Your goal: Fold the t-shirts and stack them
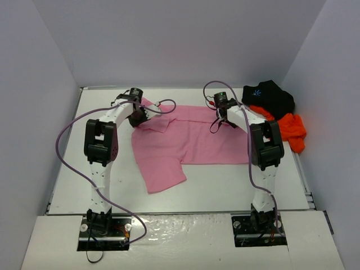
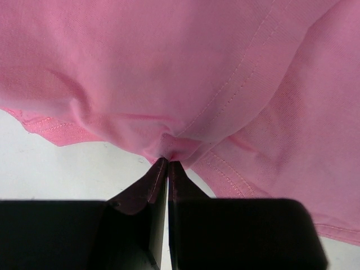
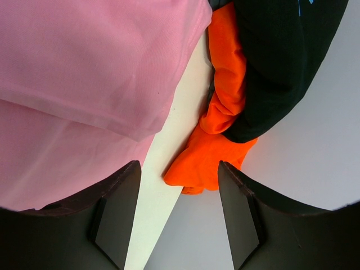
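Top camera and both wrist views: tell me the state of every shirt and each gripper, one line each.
pink t-shirt: laid out, not yet neatly folded, bunched at its far left corner.
black t-shirt: crumpled, unfolded, partly over the orange one.
orange t-shirt: crumpled, unfolded.
left gripper: shut on the pink t-shirt.
right gripper: open, holding nothing.

Here's the spread t-shirt (image 1: 180,140) lying flat across the middle of the table (image 1: 225,180), and just right of it two more sit bunched by the far-right corner, the rear bunched t-shirt (image 1: 270,97) overlapping the front bunched t-shirt (image 1: 291,130). At the spread t-shirt's far-left corner the left gripper (image 2: 167,163) is clamped on a fold of it. Over its far-right edge hangs the right gripper (image 3: 179,169), fingers apart.
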Tool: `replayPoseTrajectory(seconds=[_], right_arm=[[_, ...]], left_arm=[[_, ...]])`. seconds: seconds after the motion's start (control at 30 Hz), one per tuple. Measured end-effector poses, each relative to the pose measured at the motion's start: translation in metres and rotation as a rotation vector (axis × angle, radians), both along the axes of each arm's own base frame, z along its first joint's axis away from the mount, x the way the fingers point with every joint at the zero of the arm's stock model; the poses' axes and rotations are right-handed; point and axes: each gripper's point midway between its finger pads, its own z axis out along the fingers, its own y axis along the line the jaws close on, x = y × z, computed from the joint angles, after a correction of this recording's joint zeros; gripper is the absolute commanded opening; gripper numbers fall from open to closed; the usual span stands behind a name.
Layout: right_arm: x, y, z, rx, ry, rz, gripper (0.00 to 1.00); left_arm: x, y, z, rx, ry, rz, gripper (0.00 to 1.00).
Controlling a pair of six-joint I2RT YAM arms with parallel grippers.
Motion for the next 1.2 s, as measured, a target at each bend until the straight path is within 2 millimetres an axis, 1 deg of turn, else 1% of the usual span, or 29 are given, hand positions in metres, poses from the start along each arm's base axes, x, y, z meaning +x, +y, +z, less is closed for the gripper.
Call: replayPoseTrajectory(seconds=[0.17, 0.43, 0.6, 0.73, 0.8, 0.83, 0.93, 0.97, 1.0, 1.07, 1.13, 1.17, 1.2], right_arm=[[-0.001, -0.001, -0.001, -0.006, -0.001, -0.004, 0.58], [-0.013, -0.006, -0.016, -0.026, 0.050, 0.004, 0.59], [-0.020, -0.011, -0.023, -0.025, 0.074, -0.001, 0.56], [-0.018, -0.013, -0.026, -0.016, 0.074, -0.008, 0.51], [-0.014, -0.015, -0.029, -0.012, 0.072, -0.013, 0.49], [-0.012, -0.016, -0.031, -0.011, 0.073, -0.016, 0.47], [-0.009, -0.018, -0.040, -0.009, 0.081, -0.022, 0.38], [-0.008, -0.018, -0.043, -0.008, 0.085, -0.024, 0.34], [-0.008, -0.019, -0.046, -0.007, 0.090, -0.026, 0.26], [-0.006, -0.019, -0.052, -0.006, 0.094, -0.029, 0.18], [-0.004, -0.019, -0.057, -0.005, 0.096, -0.032, 0.07], [-0.004, -0.019, -0.059, -0.004, 0.098, -0.033, 0.03], [-0.003, -0.018, -0.061, -0.004, 0.098, -0.034, 0.01]], left_arm=[[0.000, 0.000, 0.000, 0.001, 0.000, 0.000, 0.00], [0.000, 0.002, 0.000, 0.019, -0.003, -0.002, 0.00], [0.000, 0.001, 0.000, 0.023, -0.002, -0.003, 0.00], [0.000, 0.000, 0.000, 0.025, -0.003, -0.005, 0.00], [-0.001, 0.000, 0.000, 0.025, -0.003, -0.006, 0.00], [-0.001, 0.000, 0.000, 0.026, -0.003, -0.006, 0.00], [-0.001, 0.000, 0.000, 0.027, -0.003, -0.006, 0.00], [-0.001, 0.000, 0.000, 0.027, -0.003, -0.007, 0.00], [-0.001, 0.000, 0.000, 0.027, -0.003, -0.007, 0.00], [-0.001, 0.000, 0.000, 0.027, -0.003, -0.007, 0.00], [-0.001, 0.000, 0.000, 0.028, -0.003, -0.007, 0.00], [-0.001, 0.000, 0.000, 0.028, -0.003, -0.007, 0.00], [-0.001, 0.000, 0.000, 0.028, -0.003, -0.007, 0.00]])
